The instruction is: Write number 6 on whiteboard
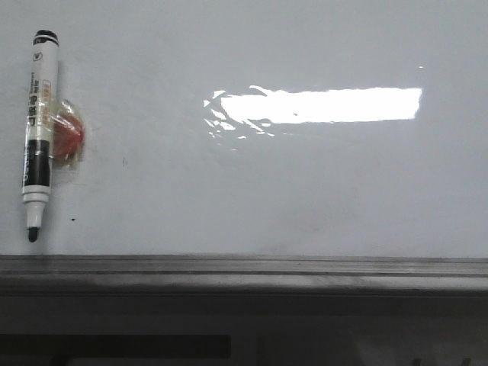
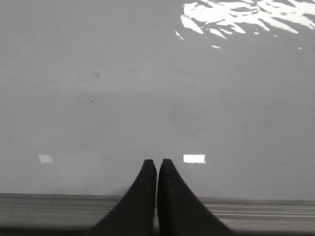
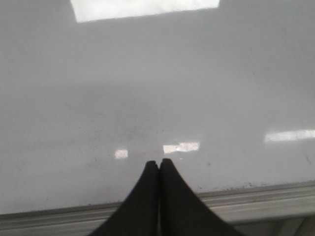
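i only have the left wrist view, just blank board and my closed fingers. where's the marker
Observer: The marker is on the whiteboard at the far left of the front view, upright, uncapped tip down, in a reddish clip.
Operator: anything written yet
Observer: No 6 shows in the front view, only a few tiny specks and the light glare.
Operator: what's the right arm doing
Observer: By its wrist view the right gripper is shut and empty, its tips seen over the board's lower part just above the rail. The left gripper is the same.
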Available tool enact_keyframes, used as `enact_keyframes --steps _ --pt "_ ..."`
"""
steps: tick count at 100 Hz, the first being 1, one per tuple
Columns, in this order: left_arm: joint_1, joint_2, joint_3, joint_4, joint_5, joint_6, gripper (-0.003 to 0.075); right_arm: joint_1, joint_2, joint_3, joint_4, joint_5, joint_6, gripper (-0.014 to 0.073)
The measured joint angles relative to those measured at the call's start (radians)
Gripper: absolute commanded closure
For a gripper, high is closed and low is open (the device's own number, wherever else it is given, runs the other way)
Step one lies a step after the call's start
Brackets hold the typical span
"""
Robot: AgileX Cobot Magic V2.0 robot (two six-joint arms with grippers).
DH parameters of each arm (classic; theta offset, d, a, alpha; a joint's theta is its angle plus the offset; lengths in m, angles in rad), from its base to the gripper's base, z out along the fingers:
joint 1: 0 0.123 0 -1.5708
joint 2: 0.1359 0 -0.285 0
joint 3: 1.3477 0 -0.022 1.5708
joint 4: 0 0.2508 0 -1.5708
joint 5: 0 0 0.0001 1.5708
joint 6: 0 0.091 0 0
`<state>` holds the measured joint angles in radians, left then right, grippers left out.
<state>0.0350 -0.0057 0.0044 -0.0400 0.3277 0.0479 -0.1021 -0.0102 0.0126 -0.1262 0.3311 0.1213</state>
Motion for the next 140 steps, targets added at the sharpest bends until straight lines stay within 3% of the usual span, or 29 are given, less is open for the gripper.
enact_keyframes --steps 47,72,88,101,140 --pt "0.000 0.000 0.000 0.000 -0.002 0.000 0.0739 0.000 0.000 0.000 0.000 -0.005 0.002 0.0657" --pt "0.000 0.000 0.000 0.000 -0.007 0.000 0.0739 0.000 0.000 0.002 0.005 -0.102 0.000 0.0657" --pt "0.000 0.000 0.000 0.002 -0.039 0.000 0.0739 0.000 0.000 0.002 0.164 -0.167 0.000 0.0657" --pt "0.000 0.000 0.000 0.003 -0.083 0.000 0.0739 0.000 0.000 0.002 0.229 -0.207 0.000 0.0657" --pt "0.000 0.000 0.000 -0.026 -0.337 0.000 0.0739 0.000 0.000 0.002 0.248 -0.242 0.003 0.0657"
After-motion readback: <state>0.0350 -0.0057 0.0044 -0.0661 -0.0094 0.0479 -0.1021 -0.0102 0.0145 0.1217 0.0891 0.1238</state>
